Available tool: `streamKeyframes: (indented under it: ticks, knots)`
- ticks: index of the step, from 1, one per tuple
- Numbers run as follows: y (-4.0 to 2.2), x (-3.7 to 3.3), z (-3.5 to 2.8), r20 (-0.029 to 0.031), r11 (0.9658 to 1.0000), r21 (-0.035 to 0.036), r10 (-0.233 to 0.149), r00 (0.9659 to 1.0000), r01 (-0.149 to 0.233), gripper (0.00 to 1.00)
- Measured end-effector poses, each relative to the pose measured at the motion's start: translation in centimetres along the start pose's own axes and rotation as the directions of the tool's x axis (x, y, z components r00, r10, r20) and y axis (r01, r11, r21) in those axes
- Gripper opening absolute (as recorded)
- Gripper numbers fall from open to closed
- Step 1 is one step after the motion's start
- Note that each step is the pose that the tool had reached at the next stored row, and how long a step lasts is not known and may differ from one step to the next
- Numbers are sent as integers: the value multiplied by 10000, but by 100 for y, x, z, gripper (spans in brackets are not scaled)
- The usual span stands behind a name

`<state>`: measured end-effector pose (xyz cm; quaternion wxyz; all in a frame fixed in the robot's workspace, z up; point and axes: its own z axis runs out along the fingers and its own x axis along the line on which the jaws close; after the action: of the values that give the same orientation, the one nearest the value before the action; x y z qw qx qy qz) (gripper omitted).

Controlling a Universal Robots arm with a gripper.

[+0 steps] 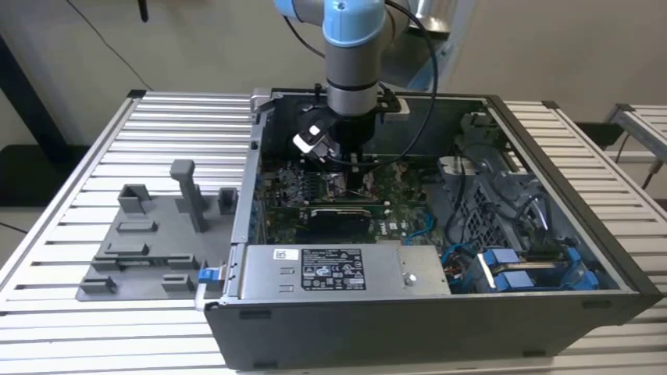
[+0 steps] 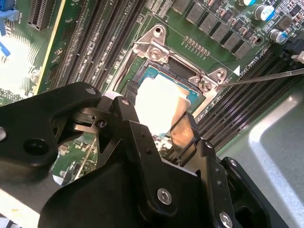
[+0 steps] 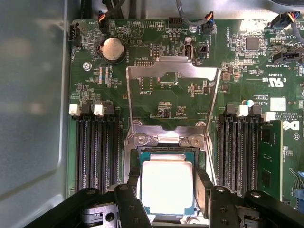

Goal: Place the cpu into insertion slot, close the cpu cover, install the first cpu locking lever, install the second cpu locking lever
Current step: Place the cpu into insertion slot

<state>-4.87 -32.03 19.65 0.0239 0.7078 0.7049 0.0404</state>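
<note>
Exterior view: gripper (image 1: 344, 168) at upper centre of frame, down inside the open computer case (image 1: 417, 328), over the motherboard (image 1: 279, 199). First wrist view: the cpu (image 3: 167, 187) lies in the socket, the gripper straddling it (clamped or loose, cannot tell). The cpu cover (image 3: 161, 69) stands raised open. Second wrist view: same, cpu glaring white.

We get hard glare off the cpu (image 3: 167, 190), washed white right at the gripper (image 3: 168, 183) in both wrist views; the gripper itself reads dark, the motherboard (image 3: 90, 71) beyond it mostly crisp but also washed out at upper left in the second.
</note>
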Motion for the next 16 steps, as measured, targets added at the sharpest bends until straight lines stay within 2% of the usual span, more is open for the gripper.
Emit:
streamKeyframes:
  ticks: [7, 16]
  knots:
    - [-2, -4, 15, -5, 10000, 5, 0, 10000, 0, 54]
    - [-3, -6, 14, -137, 10000, 18, -20, 9999, 20, 54]
